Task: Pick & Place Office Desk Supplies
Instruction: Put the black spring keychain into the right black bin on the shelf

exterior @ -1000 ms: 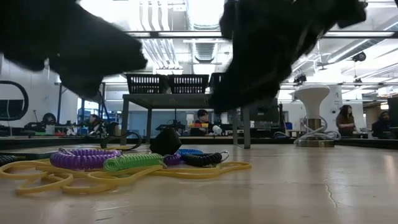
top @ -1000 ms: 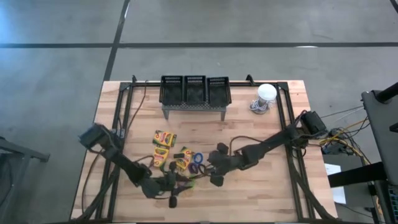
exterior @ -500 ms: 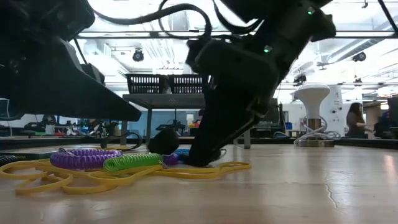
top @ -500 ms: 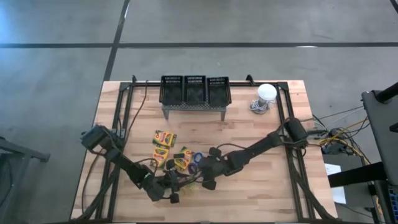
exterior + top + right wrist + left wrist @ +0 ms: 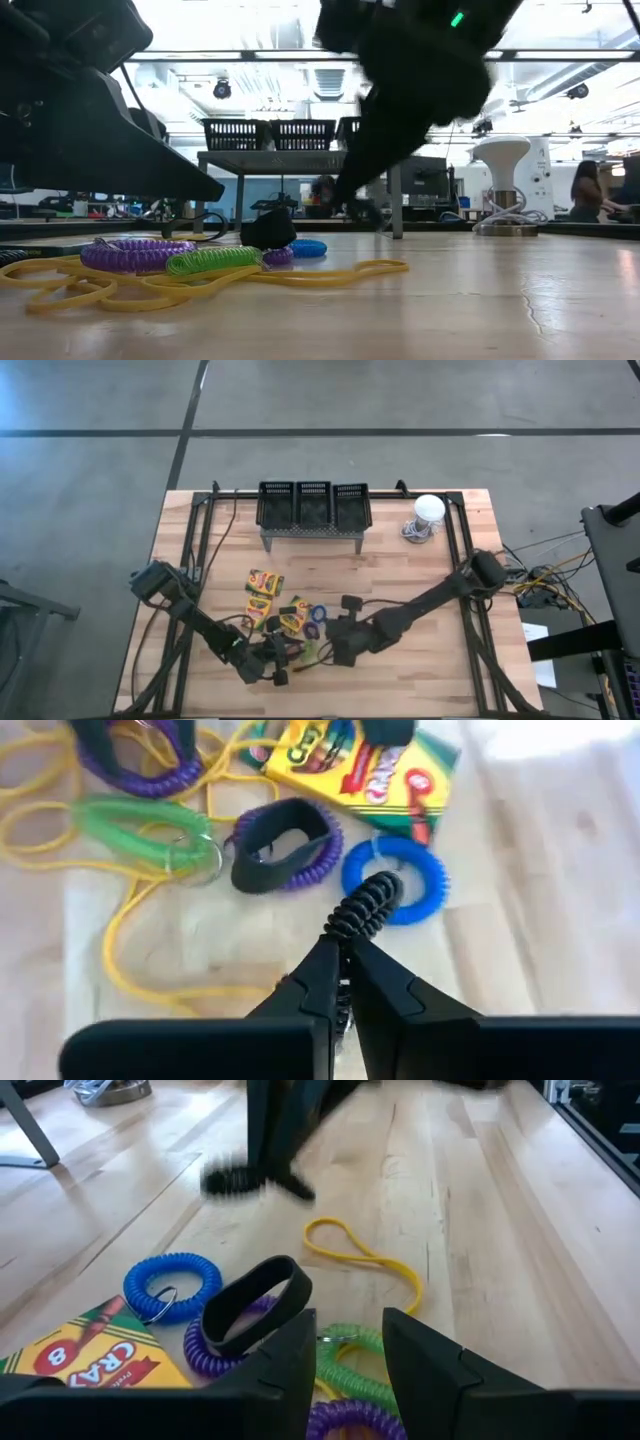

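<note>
My right gripper (image 5: 343,958) is shut on a black coil band (image 5: 366,903), held above the pile of bands. It also shows in the left wrist view (image 5: 240,1180). Below lie a blue coil (image 5: 395,880), a black flat band on a purple coil (image 5: 285,845), a green coil (image 5: 140,825), yellow bands (image 5: 130,935) and a crayon box (image 5: 370,765). My left gripper (image 5: 345,1345) is partly open, low over the green and purple coils. More crayon boxes (image 5: 264,582) lie at the pile's far left. Three black mesh baskets (image 5: 313,503) stand on the grey stand at the far edge. My right gripper pinches one end of the black coil band (image 5: 345,930) between its two fingertips. The fingers come from above, slanting down. The rest of the coil sticks out beyond the fingertips, lifted clear of the table.
A white dome object (image 5: 428,510) stands at the far right. The bare wooden table (image 5: 420,660) lies right of the pile. In the low view the purple coil (image 5: 135,253), green coil (image 5: 210,260) and yellow band (image 5: 330,270) lie in the foreground. People show in the room beyond.
My right gripper has come down toward the pile onto the black coil band, taken hold of it and risen. The band, which lay on the table beside the blue coil, is now lifted clear.
</note>
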Motion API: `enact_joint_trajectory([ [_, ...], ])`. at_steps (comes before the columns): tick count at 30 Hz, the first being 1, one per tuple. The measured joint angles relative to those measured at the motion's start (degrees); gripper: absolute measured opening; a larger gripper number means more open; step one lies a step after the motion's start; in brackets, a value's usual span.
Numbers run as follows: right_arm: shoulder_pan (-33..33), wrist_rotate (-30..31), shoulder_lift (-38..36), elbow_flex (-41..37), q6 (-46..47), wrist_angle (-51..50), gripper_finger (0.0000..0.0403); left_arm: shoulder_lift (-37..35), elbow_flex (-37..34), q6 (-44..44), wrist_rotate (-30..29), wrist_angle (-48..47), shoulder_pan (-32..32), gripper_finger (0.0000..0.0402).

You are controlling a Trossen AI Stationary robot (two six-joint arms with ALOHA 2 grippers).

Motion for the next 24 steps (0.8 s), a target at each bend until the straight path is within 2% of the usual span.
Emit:
enact_joint_trajectory([
  [4, 0.7, 4.7, -6.4, -0.7, -4.2, -1.1, 0.0017, 0.0, 0.0, -0.3, 0.0, 0.0, 0.0, 0.0122],
  [8, -1.6, 10.1, -14.4, -1.1, -11.7, 0.0, 0.0017, 0.0, 0.1, -0.3, 0.0, 0.2, 0.0, 0.0122],
  [11, -6.2, 13.4, -19.4, -1.5, -17.6, 0.3, 0.0017, 0.0, 0.1, -0.3, 0.0, 0.2, 0.0, 0.0122],
  [14, -13.7, 13.9, -23.4, -2.0, -20.4, 1.7, 0.0018, 0.0, 0.1, -0.3, 0.0, 0.2, 0.0, 0.0122],
  [18, -25.9, 9.1, -25.1, -2.2, -20.4, 1.5, 0.0018, 0.0, 0.1, -0.3, 0.0, 0.1, 0.0, 0.0122],
  [24, -42.6, -7.3, -23.5, -2.3, -15.7, 1.5, 0.0018, 0.0, 0.1, 0.0, 0.0, -0.1, 0.1, 0.0122],
])
